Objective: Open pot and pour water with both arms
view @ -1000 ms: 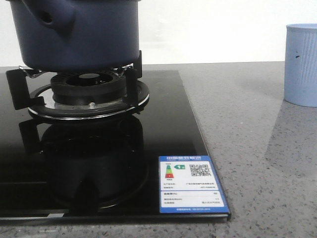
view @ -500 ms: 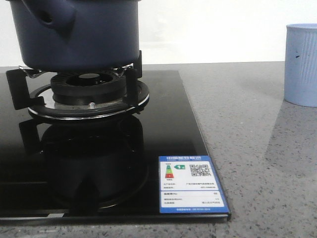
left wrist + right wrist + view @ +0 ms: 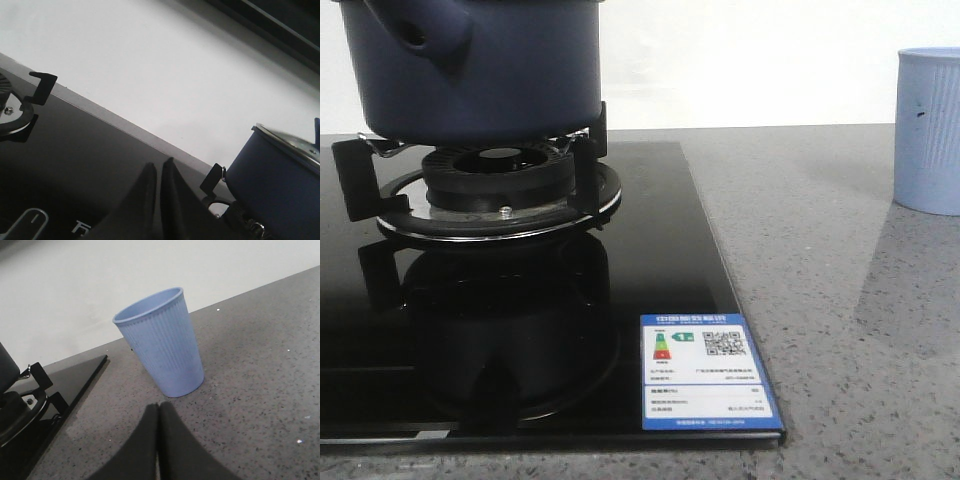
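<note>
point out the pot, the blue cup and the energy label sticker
pot (image 3: 510, 75), front view, on its dark blue side wall
blue cup (image 3: 167, 352), right wrist view, on its ribbed side
energy label sticker (image 3: 705, 372), front view, on its middle

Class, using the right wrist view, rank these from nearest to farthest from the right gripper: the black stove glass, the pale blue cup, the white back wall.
1. The pale blue cup: upright on the grey counter just ahead of the right gripper, whose fingers are pressed together.
2. The black stove glass: off to the side, its corner reaching about level with the cup.
3. The white back wall: behind both.
</note>
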Motion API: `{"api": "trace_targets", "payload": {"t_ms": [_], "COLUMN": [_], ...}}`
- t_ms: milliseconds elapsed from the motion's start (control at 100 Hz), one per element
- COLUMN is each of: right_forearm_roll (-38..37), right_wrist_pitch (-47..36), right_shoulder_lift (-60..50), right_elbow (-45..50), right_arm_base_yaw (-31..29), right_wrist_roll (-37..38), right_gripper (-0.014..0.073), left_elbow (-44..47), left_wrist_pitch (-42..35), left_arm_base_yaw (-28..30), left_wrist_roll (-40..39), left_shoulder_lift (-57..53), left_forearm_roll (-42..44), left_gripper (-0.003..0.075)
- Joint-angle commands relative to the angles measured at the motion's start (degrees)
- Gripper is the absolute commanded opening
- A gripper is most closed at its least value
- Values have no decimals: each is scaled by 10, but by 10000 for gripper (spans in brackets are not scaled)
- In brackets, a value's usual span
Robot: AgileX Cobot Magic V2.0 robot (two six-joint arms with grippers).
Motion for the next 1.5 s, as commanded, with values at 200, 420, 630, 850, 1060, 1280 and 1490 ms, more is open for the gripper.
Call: {"api": "trace_targets", "payload": {"t_ms": [200,420,630,850,1060,1280,1490], "right_forearm_roll": [12,-15,-60,-55,-54,2,22], "right_wrist_pitch": [-40,64,227,285,254,249,245], "right_shoulder_lift": [-14,32,159,249,255,255,255], "right_elbow": [-29,-126,-253,-337,-341,-341,-341], "right_arm_base_yaw": [-3,-3,-3,-3,-3,-1,-1], "right_wrist_roll": [-3,-4,-11,-27,-29,-94,-104], "right_gripper": [-59,-59,-59,-61,-60,120,426], "left_elbow": [-35,-140,-271,-344,-350,-355,-378], "left_wrist_pitch": [-29,69,200,241,203,153,114], "left_arm_base_yaw": [0,0,0,-51,-114,-175,-242], "left_wrist_roll": [-4,-1,97,133,135,135,135], "left_shoulder_lift": [-14,18,124,211,257,304,367], "left_forearm_roll": [-26,52,97,76,70,62,65], "left_gripper": [-16,-16,-16,-16,-15,57,437]}}
